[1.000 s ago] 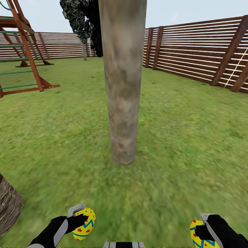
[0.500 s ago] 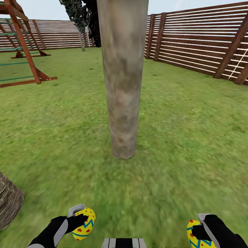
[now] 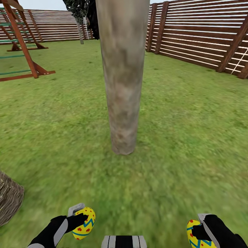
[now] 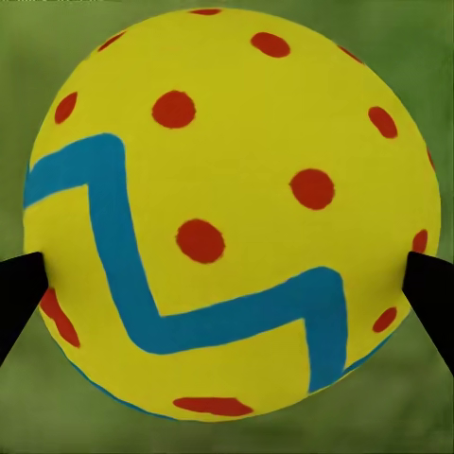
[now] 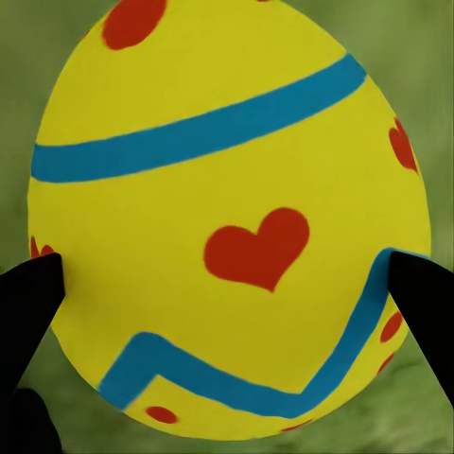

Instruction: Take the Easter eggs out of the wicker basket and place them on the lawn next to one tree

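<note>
My left gripper (image 3: 81,220) is shut on a yellow Easter egg (image 3: 84,223) with a blue zigzag and red spots, held low at the bottom left of the head view. That egg (image 4: 232,213) sits between black fingertips (image 4: 19,293) in the left wrist view. At the bottom right, my right gripper (image 3: 201,230) is shut on a second Easter egg (image 3: 196,234); the right wrist view shows this egg (image 5: 227,218) with a red heart. The tree (image 3: 121,75) trunk stands on the lawn (image 3: 179,131) straight ahead. An edge of the wicker basket (image 3: 8,199) shows at the left; its inside is out of view.
A brown slat fence (image 3: 203,38) runs along the right and the back. The wooden play tower (image 3: 20,41) stands at the far left. A dark tree (image 3: 82,13) rises near the back fence. Open grass lies on both sides of the trunk.
The head view has tilted down a little, so fence and play tower sit higher in the picture. Both grippers keep their eggs in the same place.
</note>
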